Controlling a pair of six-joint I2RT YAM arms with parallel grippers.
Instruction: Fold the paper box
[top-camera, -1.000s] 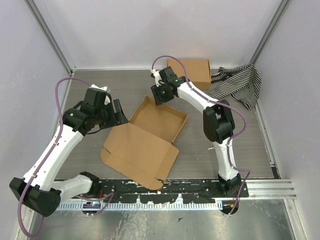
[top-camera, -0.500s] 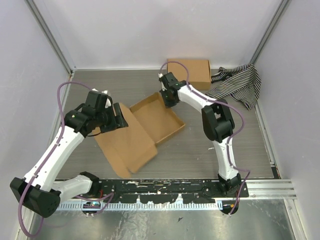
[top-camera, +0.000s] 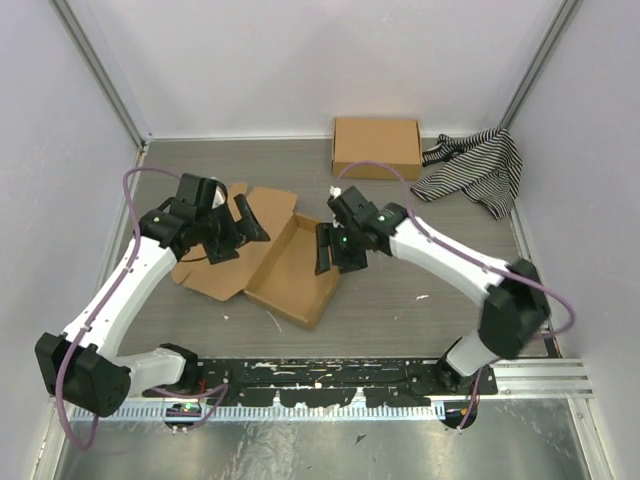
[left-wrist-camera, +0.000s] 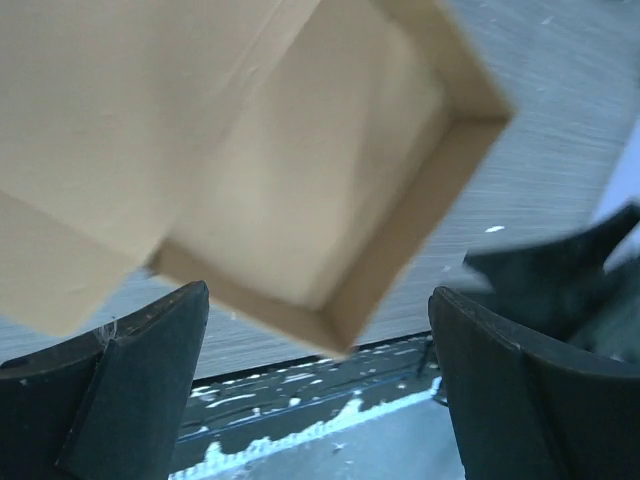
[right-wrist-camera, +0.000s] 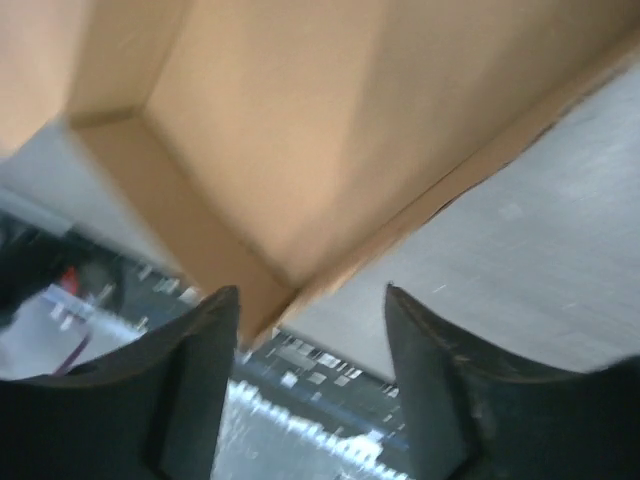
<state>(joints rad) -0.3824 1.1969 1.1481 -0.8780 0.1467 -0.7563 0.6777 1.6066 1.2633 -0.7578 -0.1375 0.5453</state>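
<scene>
Because the paper box, lying half-formed just below and ahead of the wide-open left gripper and beside the empty, part-open right gripper, looks light, stiff yet easily creased, I would pinch a tray wall near a corner

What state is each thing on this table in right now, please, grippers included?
Brown corrugated cardboard paper box: tray walls up, lid open.
Flat brown cardboard box at the back: closed.
Black-and-white striped cloth: crumpled.
Left gripper: open, holding nothing.
Right gripper: open, at the tray's right wall.
</scene>
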